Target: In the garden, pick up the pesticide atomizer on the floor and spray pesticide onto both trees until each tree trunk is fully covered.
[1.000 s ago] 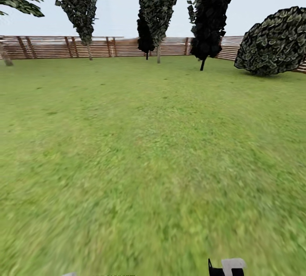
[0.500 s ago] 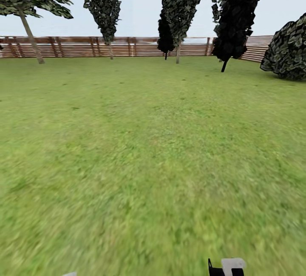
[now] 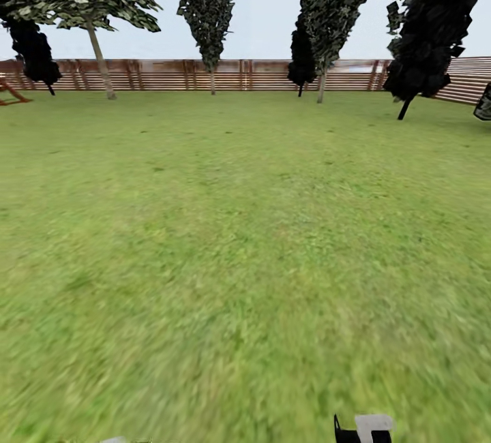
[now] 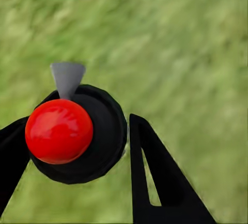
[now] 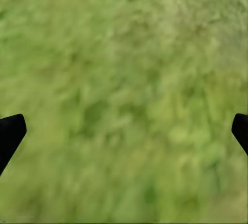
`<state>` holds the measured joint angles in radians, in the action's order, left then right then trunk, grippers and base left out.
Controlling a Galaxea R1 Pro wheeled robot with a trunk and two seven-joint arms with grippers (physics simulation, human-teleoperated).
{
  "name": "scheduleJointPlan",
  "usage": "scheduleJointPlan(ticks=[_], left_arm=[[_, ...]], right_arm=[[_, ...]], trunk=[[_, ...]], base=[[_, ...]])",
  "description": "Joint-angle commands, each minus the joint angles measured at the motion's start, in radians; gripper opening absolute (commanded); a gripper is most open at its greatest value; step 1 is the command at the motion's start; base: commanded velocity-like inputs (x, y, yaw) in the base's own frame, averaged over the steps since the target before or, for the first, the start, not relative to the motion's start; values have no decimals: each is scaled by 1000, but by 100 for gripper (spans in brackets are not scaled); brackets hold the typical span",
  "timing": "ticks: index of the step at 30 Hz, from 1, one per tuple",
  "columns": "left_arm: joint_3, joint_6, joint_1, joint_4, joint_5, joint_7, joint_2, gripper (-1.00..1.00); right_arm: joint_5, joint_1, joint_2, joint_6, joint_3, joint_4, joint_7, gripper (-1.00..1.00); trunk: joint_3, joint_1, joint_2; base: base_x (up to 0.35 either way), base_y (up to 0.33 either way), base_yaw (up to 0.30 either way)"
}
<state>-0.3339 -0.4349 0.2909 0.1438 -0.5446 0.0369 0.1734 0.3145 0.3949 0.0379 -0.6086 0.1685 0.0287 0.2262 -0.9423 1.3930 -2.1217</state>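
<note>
My left gripper [image 4: 72, 137] is shut on the pesticide atomizer [image 4: 103, 131], seen end-on as a round dark body with a red knob [image 4: 58, 130] and a pale grey spout [image 4: 67, 77], with blurry grass floor [image 4: 186, 53] behind it. The fingers of my right gripper [image 5: 124, 131] stand far apart, open and holding nothing over the grass. A pale and black part of the right arm [image 3: 365, 428] pokes in at the head view's bottom edge. The garden lawn [image 3: 245, 238] stretches ahead to the fence. No thick grey-brown tree trunk is in view.
A brown slat fence [image 3: 259, 75] closes the far side. Before it stand thin-trunked conifers [image 3: 204, 13] [image 3: 334, 7] [image 3: 429, 34], a leaning leafy tree [image 3: 95, 54] at the left and a dark shrub [image 3: 484, 102] at the right edge. A reddish wooden frame [image 3: 8, 92] shows far left.
The head camera has swung left, so the fence and conifers slid right in the picture. The leaning tree and a dark conifer came in at the left; the big shrub has nearly left.
</note>
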Motion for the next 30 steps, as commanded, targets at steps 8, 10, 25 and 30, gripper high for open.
scheduleJointPlan(ticks=[8, 10, 25, 30], left_arm=[[-8, -2, 1, 0, -5, 4, 1, -100], [-8, -1, 1, 0, -5, 5, 1, -100], [-10, -7, 1, 0, -4, 0, 1, -100], [-10, -9, 1, 0, -7, 0, -1, -100]], right_arm=[[11, 0, 0, -3, 6, -1, 5, 100], [11, 0, 0, -3, 6, -1, 5, 100], [11, 0, 0, -3, 7, -1, 5, 100], [11, 0, 0, -3, 8, -1, 6, 100]], trunk=[[-1, 0, 0], [-1, 0, 0], [-1, 0, 0], [-1, 0, 0]], base=[[14, 292, 279], [0, 192, 279], [0, 15, 279], [0, 0, 279]])
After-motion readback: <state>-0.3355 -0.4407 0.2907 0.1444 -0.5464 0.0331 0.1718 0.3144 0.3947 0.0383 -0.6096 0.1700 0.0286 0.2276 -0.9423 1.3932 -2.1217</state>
